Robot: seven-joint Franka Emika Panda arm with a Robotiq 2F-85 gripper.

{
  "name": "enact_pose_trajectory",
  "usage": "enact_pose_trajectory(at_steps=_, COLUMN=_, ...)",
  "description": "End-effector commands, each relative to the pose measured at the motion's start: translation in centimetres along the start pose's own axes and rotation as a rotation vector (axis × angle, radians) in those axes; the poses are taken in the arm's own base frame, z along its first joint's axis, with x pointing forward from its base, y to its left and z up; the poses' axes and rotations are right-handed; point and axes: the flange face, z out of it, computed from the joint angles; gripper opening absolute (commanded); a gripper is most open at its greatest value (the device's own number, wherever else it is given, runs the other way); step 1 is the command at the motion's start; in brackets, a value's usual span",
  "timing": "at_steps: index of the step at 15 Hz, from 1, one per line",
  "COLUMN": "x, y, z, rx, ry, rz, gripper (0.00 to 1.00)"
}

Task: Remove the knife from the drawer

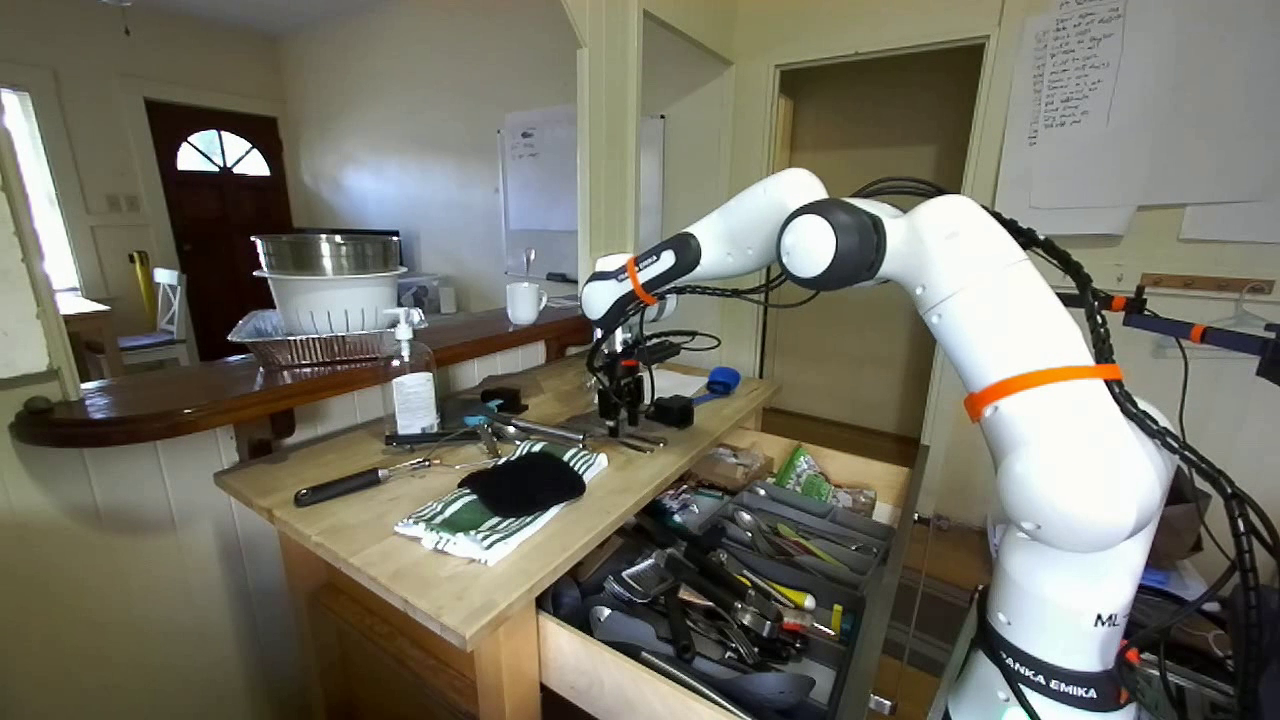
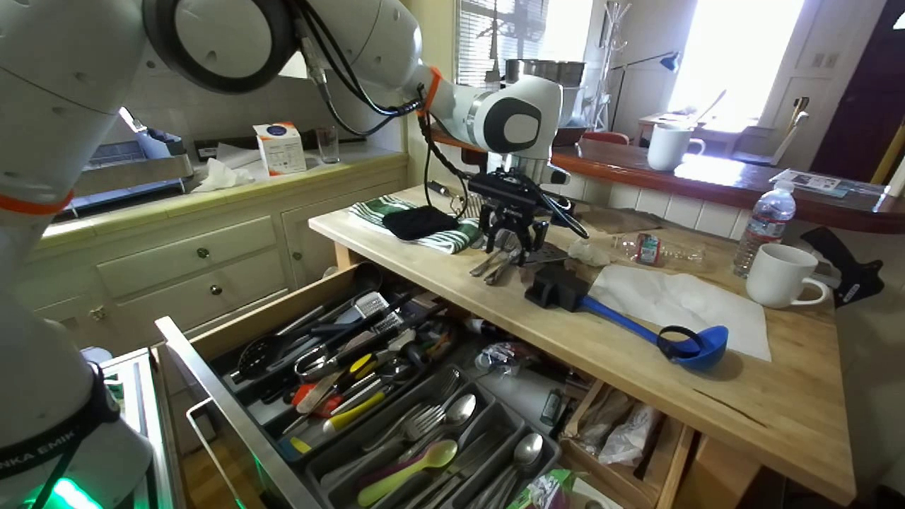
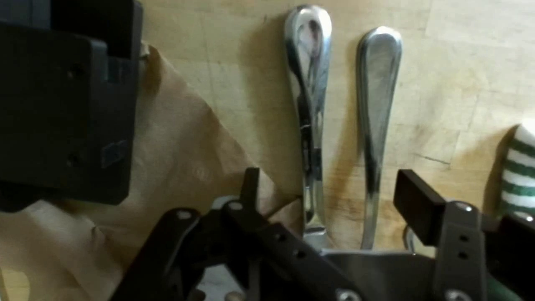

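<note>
The light-wood drawer (image 1: 610,675) stands pulled out in both exterior views (image 2: 254,322), with a dark tray crowded with utensils. On the countertop (image 2: 771,396), two metal handles lie side by side in the wrist view. The left one widens toward a flat blade and looks like a knife (image 3: 310,83); its far end is hidden. The other is a slimmer metal utensil (image 3: 378,79) whose kind I cannot tell. My gripper (image 3: 330,184) is open, its fingers on either side of both handles, apart from them. In both exterior views the gripper (image 1: 620,415) (image 2: 508,247) is low over the countertop.
A black block (image 2: 558,288) stands close beside the gripper, large in the wrist view (image 3: 62,113), with a blue scoop (image 2: 700,346) beyond it. A dark flat tool (image 3: 384,267) lies under the jaws. A striped towel (image 1: 450,530) with a black cloth (image 1: 525,483) lies on the opposite side.
</note>
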Motion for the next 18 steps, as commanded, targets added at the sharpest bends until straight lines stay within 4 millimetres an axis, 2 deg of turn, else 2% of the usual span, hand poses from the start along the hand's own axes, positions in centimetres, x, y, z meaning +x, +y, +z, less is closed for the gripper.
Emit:
enact_pose_trajectory(at_steps=1, x=-4.2, y=-2.9, z=-2.2, rx=-0.021, ry=-0.019, rz=-0.040, gripper=1.00)
enact_pose_trajectory(at_steps=6, x=-9.6, y=-4.5, z=-4.4, rx=-0.011, ry=-0.008, rz=0.000, gripper=1.00)
enact_pose_trajectory(at_steps=12, x=-19.0, y=-3.0, z=-4.9, rx=0.055, ry=0.042, rz=0.301, gripper=1.00)
enact_pose_trajectory(at_steps=14, x=-21.8, y=-2.2, z=-5.4, rx=-0.008, ry=0.123, rz=0.347, gripper=1.00)
enact_pose_trajectory(at_steps=15, x=-18.4, y=-1.7, z=-5.2, rx=0.014, ry=0.051, rz=0.292, gripper=1.00)
enact_pose_trajectory(at_steps=18, x=-21.2, y=-1.5, z=-5.5, rx=0.000, ry=0.105, rz=0.329, gripper=1.00)
